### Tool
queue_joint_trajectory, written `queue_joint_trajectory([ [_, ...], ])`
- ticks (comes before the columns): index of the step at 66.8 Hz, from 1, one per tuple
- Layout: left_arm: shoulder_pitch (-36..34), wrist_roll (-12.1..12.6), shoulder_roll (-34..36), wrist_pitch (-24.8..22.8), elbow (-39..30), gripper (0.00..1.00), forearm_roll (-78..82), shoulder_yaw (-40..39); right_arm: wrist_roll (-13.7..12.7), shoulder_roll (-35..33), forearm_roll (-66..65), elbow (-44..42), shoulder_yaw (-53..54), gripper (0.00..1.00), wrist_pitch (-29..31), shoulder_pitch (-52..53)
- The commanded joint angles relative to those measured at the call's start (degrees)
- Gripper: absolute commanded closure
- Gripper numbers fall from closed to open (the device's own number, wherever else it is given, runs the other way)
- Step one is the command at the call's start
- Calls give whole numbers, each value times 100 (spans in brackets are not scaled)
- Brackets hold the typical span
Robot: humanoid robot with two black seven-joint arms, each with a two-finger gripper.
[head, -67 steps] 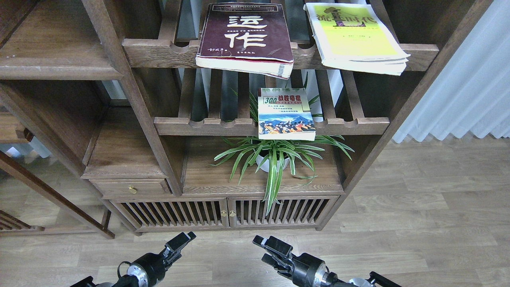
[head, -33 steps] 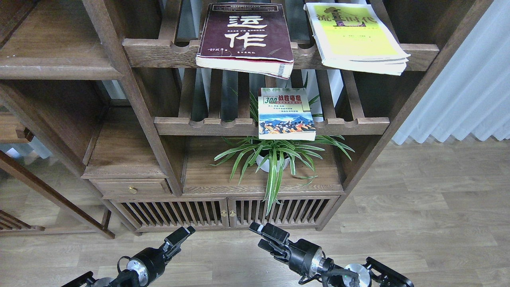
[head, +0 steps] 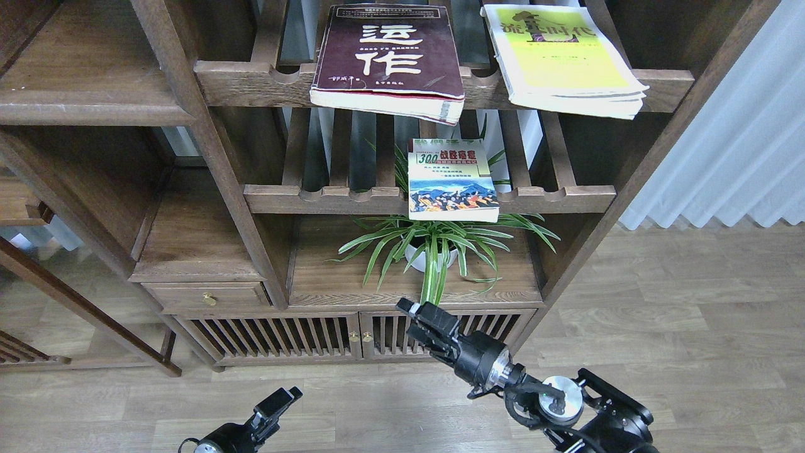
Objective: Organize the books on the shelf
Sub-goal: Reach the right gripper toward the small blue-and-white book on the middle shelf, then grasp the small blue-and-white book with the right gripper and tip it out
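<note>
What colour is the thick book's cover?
Maroon book: dark maroon with white characters, in the head view.

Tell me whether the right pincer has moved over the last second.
Yes. The right pincer has risen from the floor up to the slatted cabinet doors, toward the plant.

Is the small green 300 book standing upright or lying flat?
Lying flat: the green 300 book rests cover-up on the slatted rack, its front edge overhanging the rail above the plant.

The maroon book (head: 388, 60) reads "运作"; the green book (head: 451, 180) shows "300", its smaller print perhaps unreadable.
</note>
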Motion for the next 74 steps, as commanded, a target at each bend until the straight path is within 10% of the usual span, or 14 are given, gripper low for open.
queue_joint_trajectory([
  [1, 47, -1, 0, 0, -18, 0, -3, 0, -19, 0, 7, 139, 318, 0, 0, 68],
  [74, 161, -10, 97, 0, 35, 0, -170, -88, -80, 0, -46, -19, 1523, 0, 0, 929],
])
